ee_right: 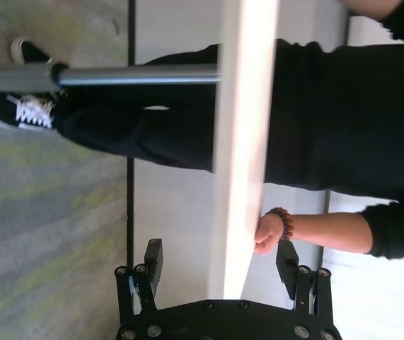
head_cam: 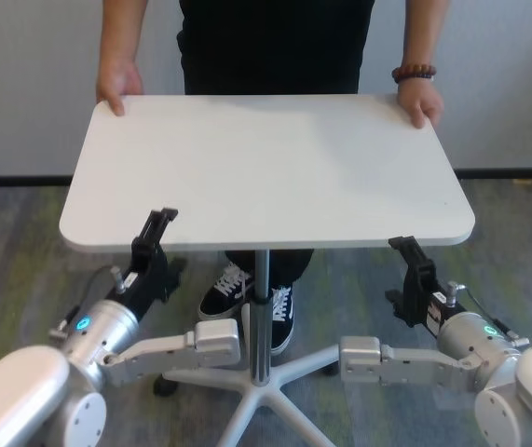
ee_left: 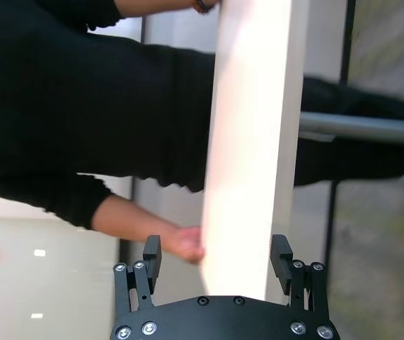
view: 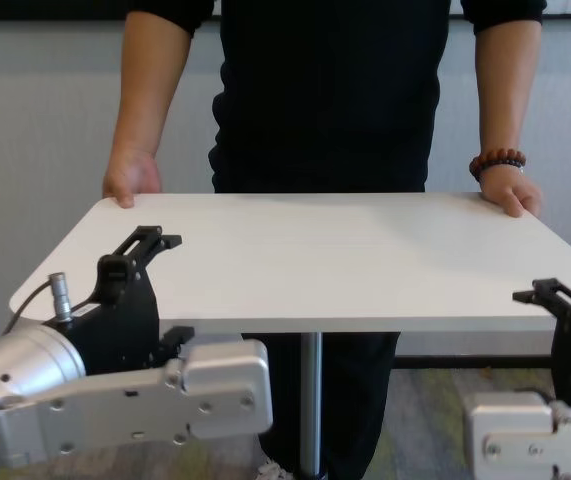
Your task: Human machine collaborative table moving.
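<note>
The table (head_cam: 266, 168) edge sits between both grippers' spread fingers (ee_left: 151, 249), opposite the human (view: 315, 90).

White table (head_cam: 266, 168); black T-shirt (view: 325, 90); brown bracelet (head_cam: 414, 71); seemingly grey-green floor (head_cam: 517, 242).

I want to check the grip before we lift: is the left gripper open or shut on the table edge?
Open. In the left wrist view, the left gripper straddles the table edge with gaps on both sides of the board.
</note>
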{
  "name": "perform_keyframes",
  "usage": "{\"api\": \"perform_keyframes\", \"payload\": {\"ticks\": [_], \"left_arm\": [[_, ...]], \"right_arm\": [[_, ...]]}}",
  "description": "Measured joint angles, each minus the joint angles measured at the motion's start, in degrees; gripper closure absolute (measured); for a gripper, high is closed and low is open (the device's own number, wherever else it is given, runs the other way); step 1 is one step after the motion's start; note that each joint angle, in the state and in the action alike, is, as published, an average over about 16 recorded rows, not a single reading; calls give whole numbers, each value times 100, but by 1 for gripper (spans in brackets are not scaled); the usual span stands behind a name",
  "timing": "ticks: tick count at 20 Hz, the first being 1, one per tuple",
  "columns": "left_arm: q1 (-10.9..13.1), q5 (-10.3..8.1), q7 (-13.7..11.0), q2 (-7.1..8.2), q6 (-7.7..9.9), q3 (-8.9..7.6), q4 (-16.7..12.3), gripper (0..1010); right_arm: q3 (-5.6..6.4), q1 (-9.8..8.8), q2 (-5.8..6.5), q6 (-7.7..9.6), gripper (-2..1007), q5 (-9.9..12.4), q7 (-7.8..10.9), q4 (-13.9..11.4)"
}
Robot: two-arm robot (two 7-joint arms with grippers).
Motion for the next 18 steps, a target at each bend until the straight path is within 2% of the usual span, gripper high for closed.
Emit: {"api": "perform_keyframes", "payload": {"ticks": [3, 6, 10, 13, 15, 18], "left_arm": [[261, -642, -186, 30, -328, -268, -232, 10], [532, -1437, -407, 13, -704, -579, -408, 10], [904, -2564, -730, -47, -1174, -1001, -604, 10], [1186, -3323, -937, -97, -1439, -1293, -743, 10], [1379, -3752, -1052, -119, -1579, -1473, -848, 10], [1654, -4220, -1191, -122, -1720, -1696, -1012, 10]], "right_arm": [[179, -250, 29, -93, 0, 288, 49, -330], [405, -520, 25, -249, 0, 688, 71, -645], [748, -924, -23, -535, 0, 1354, 82, -1034], [993, -1263, -71, -800, 0, 1874, 64, -1300], [1140, -1499, -104, -977, 0, 2188, 35, -1471], [1327, -1872, -155, -1232, 0, 2595, -24, -1720]]}}
